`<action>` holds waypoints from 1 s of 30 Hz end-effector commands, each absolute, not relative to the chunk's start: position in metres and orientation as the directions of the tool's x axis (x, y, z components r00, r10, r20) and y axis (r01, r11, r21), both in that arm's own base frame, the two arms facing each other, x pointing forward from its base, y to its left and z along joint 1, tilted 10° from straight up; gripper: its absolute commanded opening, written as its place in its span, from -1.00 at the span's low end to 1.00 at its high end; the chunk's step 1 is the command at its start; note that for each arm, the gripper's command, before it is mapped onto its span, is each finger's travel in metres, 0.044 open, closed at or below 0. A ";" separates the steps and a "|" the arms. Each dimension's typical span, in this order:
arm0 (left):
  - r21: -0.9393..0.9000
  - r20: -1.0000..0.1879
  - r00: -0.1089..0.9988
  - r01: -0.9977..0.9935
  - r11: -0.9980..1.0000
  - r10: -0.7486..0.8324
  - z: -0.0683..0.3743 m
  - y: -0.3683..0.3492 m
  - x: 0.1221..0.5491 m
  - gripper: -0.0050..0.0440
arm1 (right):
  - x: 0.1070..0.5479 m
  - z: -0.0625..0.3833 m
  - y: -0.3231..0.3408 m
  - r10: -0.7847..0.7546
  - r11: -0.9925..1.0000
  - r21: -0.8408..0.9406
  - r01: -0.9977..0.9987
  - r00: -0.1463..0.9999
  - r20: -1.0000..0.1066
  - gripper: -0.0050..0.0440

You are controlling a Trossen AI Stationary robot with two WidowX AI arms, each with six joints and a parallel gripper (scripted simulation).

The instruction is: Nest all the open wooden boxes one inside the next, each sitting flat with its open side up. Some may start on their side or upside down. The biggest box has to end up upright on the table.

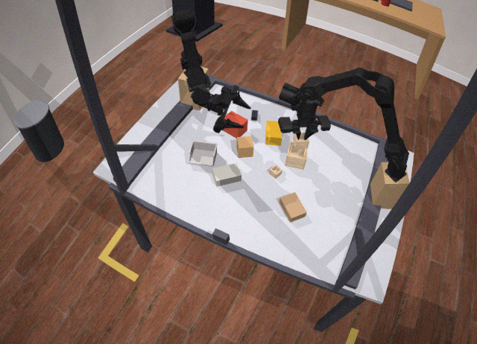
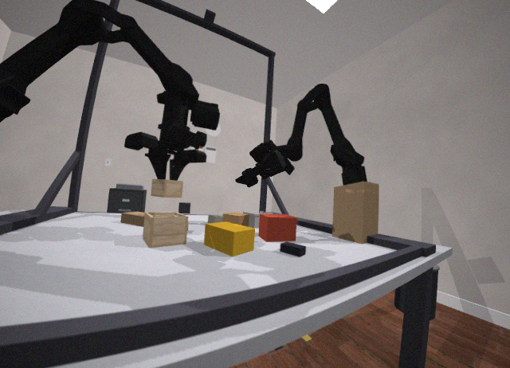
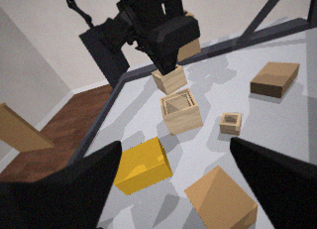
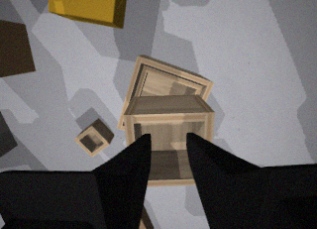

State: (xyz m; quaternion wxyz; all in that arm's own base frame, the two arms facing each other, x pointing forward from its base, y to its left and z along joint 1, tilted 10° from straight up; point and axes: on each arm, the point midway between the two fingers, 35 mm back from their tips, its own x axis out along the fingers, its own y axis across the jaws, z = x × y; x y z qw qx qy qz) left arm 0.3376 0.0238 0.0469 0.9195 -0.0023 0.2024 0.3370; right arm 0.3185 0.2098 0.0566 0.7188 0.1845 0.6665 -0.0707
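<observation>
My right gripper (image 1: 300,134) is shut on a mid-size open wooden box (image 2: 166,188) and holds it in the air by one wall. It hangs just above the biggest wooden box (image 1: 296,157), which stands upright and open side up on the table. In the right wrist view the held box (image 4: 168,135) overlaps the near edge of the big box (image 4: 170,87). The smallest wooden box (image 1: 275,171) sits open side up on the table, apart from both. My left gripper (image 1: 229,112) is open and empty, in the air over the red block (image 1: 236,121).
A yellow block (image 1: 273,132), a tan block (image 1: 244,146), a flat tan block (image 1: 292,206), a grey open tray (image 1: 203,153), a grey block (image 1: 226,174) and a small black block (image 1: 254,115) lie around. Cardboard pedestals (image 1: 388,188) stand under the arm bases.
</observation>
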 end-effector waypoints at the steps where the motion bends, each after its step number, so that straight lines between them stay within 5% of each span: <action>1: 0.049 -0.294 0.712 -0.654 0.755 0.637 0.055 0.014 0.331 0.84 | 0.323 0.064 0.212 0.158 0.920 0.191 0.342 0.121 -0.980 -0.01; 11: -0.193 -0.166 0.741 -0.671 0.715 0.650 0.075 -0.007 0.313 0.84 | 0.323 0.064 0.212 0.158 0.920 0.191 0.342 0.121 -0.980 -0.01; 30: -0.208 -0.161 0.744 -0.668 0.714 0.649 0.079 -0.007 0.315 0.84 | 0.326 0.062 0.213 0.156 0.855 0.193 0.482 0.116 -0.981 -0.01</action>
